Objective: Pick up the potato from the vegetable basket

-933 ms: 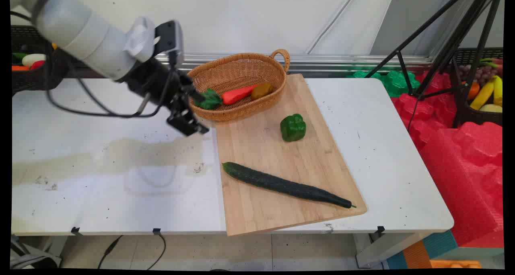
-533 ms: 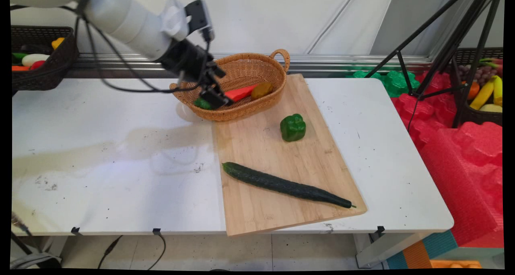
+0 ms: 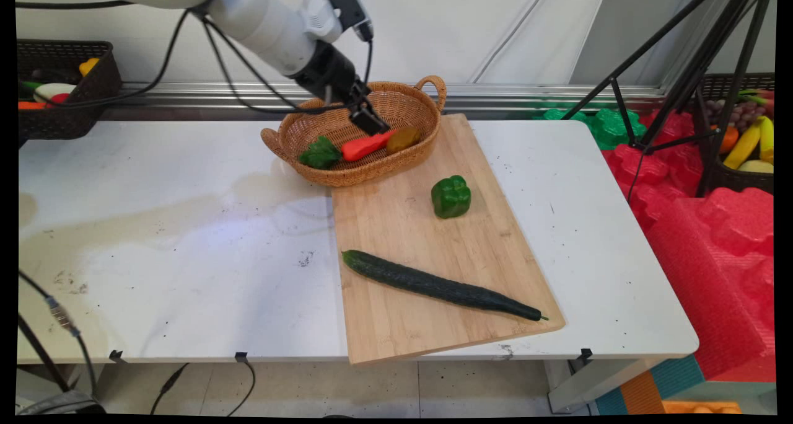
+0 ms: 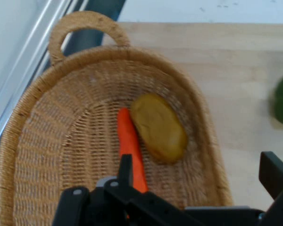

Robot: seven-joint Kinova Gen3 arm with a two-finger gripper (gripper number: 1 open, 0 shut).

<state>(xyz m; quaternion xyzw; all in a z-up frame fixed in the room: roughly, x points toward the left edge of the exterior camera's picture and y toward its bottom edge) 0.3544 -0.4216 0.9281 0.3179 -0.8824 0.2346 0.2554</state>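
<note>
On the table (image 3: 155, 238), the wicker basket (image 3: 396, 101) holds an orange carrot (image 3: 365, 145) lying lengthwise, a brownish potato (image 3: 403, 139) touching its tip. The gripper (image 4: 198, 183) hangs above the basket, fingers (image 4: 273, 174) spread (nothing between them), one finger over the carrot's near end, potato just ahead.

Carrot (image 3: 367, 145) and potato (image 3: 403, 139) in basket (image 3: 347, 176), behind board (image 3: 396, 269).
</note>
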